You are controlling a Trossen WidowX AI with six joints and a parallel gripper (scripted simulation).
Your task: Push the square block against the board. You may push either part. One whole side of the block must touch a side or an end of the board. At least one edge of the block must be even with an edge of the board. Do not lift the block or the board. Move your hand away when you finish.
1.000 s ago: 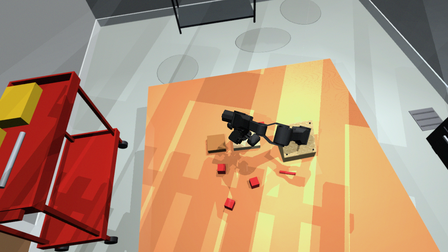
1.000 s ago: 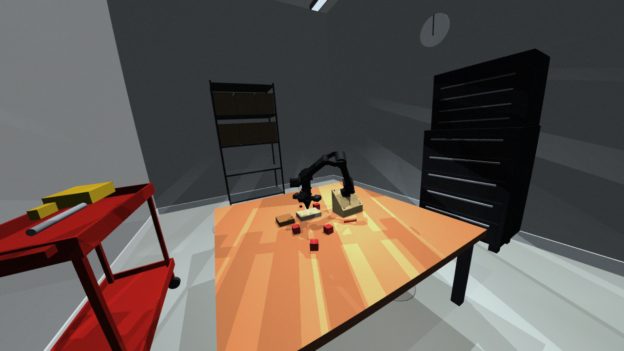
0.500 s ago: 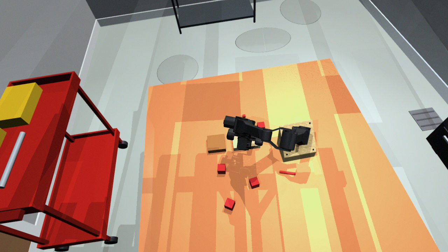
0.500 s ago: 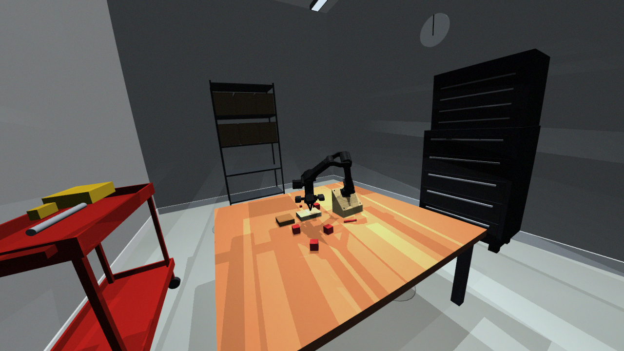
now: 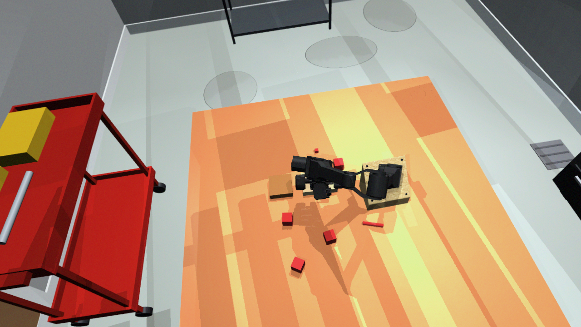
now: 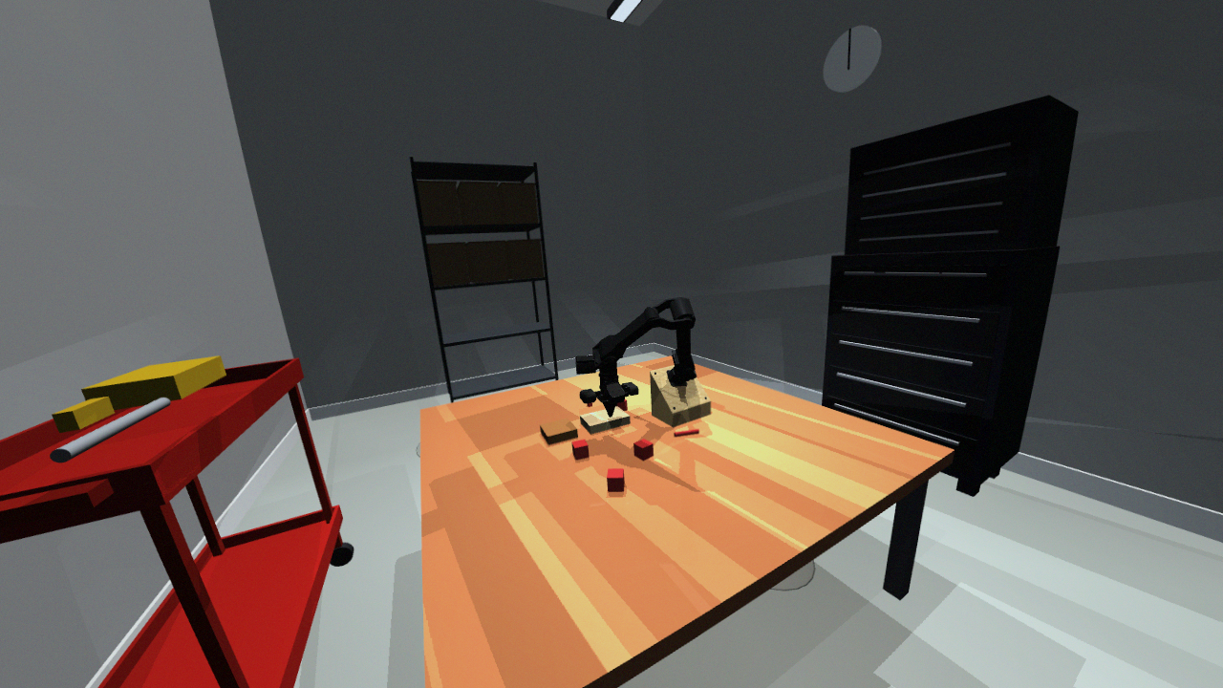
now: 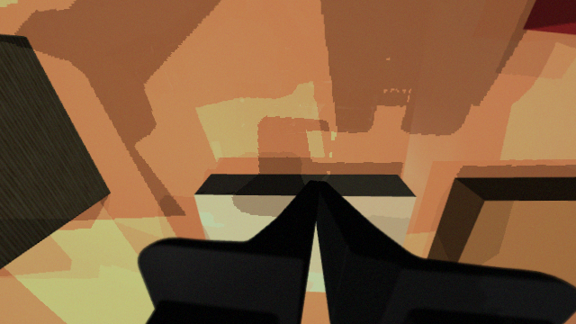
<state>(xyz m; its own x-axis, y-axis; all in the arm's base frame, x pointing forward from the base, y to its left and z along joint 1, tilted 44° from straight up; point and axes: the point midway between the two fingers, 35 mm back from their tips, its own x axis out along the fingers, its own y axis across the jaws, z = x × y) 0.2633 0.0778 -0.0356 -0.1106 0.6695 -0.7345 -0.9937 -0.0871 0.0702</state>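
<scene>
The brown square block [image 5: 280,186] [image 6: 557,432] [image 7: 535,238] lies flat to the left of the pale board [image 5: 307,190] [image 6: 594,423] [image 7: 225,220] in the top and exterior views, and to its right in the wrist view. A narrow strip of table shows between them; they are apart. Their facing sides look roughly parallel. My gripper [image 6: 611,414] [image 7: 316,188] is shut and empty, pointing down at the board. Whether the tips touch it I cannot tell. In the top view the arm hides the fingertips and much of the board.
A red cube [image 5: 338,163] is behind the board. Red cubes [image 5: 287,218] [image 5: 329,236] [image 5: 297,264] lie in front, with a red rod [image 5: 372,224] to the right. A tiny red cube [image 5: 316,150] lies at the back. The arm's wooden mount [image 5: 387,202] [image 6: 679,414] [image 7: 40,157] stands right of the board.
</scene>
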